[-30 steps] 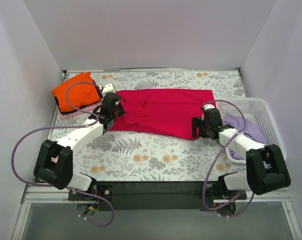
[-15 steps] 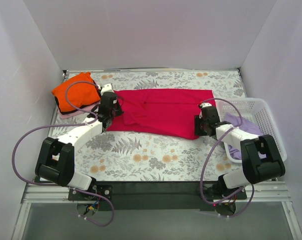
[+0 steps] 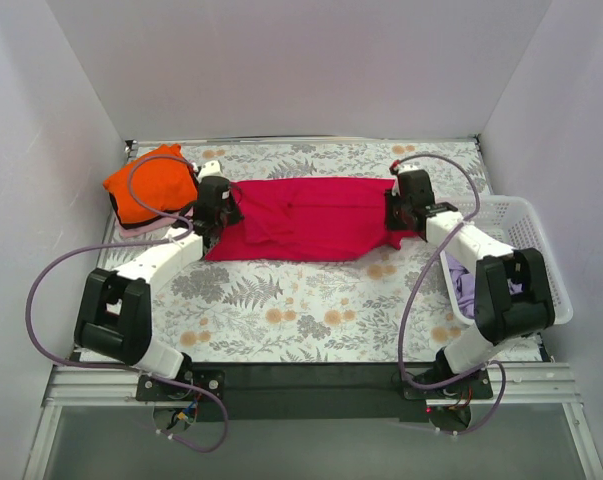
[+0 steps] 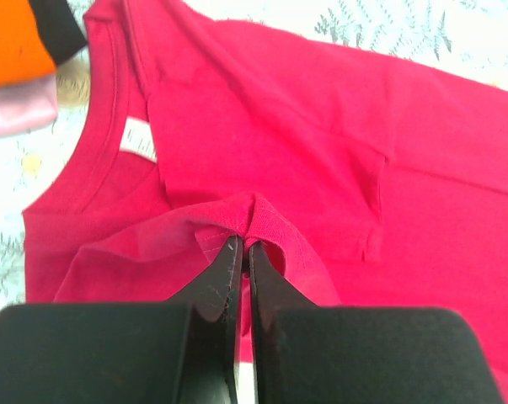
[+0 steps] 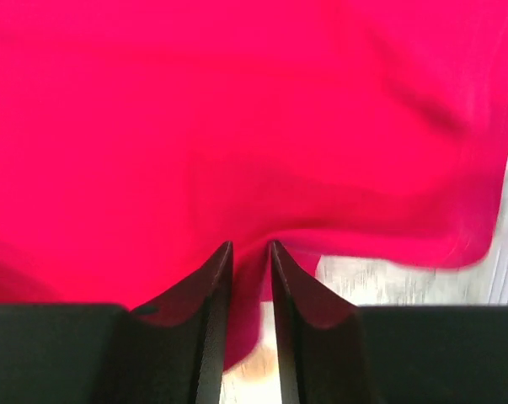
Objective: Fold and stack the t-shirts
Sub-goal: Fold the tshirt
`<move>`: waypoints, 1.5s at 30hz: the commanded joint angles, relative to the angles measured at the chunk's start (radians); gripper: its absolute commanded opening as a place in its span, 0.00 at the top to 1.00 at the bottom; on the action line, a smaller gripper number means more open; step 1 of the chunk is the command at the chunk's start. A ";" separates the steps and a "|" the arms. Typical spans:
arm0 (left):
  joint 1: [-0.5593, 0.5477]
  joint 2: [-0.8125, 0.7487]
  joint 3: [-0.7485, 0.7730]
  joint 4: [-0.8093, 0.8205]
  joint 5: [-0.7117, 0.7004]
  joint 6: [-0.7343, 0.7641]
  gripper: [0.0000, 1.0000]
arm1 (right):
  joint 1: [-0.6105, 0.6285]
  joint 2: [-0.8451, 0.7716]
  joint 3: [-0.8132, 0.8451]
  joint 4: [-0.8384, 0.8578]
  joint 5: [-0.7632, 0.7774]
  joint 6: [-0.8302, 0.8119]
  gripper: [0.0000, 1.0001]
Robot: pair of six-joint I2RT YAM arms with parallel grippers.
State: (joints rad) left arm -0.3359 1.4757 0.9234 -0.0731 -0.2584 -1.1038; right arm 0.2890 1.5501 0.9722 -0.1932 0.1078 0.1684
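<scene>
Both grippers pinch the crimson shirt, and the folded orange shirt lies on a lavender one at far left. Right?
No. In the top view the orange shirt lies on a pale pink shirt; the lavender shirt is in the basket. The left gripper does pinch the crimson shirt; the right gripper is letting it go.

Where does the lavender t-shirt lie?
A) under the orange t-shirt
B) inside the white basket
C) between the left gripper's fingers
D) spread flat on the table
B: the lavender t-shirt lies crumpled inside the white basket, on the right of the top view.
</scene>
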 commanded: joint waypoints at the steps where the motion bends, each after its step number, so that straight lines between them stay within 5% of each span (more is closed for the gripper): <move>1: 0.027 0.041 0.078 0.015 0.019 0.030 1.00 | -0.002 0.085 0.137 -0.031 -0.003 -0.026 0.78; 3: 0.046 0.078 0.101 0.015 0.024 0.032 1.00 | -0.002 0.100 0.163 -0.031 -0.010 -0.026 0.71; 6: 0.064 0.120 0.140 0.013 0.038 0.038 1.00 | -0.002 0.071 0.149 -0.031 -0.016 -0.035 0.48; 14: 0.072 0.147 0.164 0.010 0.045 0.042 1.00 | -0.001 -0.143 -0.099 0.032 0.023 -0.017 0.39; 45: 0.101 0.106 0.124 0.007 0.035 0.048 1.00 | -0.028 0.111 -0.049 0.139 0.030 -0.001 0.56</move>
State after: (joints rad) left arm -0.2455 1.6379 1.0550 -0.0711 -0.2169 -1.0702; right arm 0.2676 1.6493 0.8825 -0.1005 0.1284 0.1600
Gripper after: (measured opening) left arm 0.027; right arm 0.455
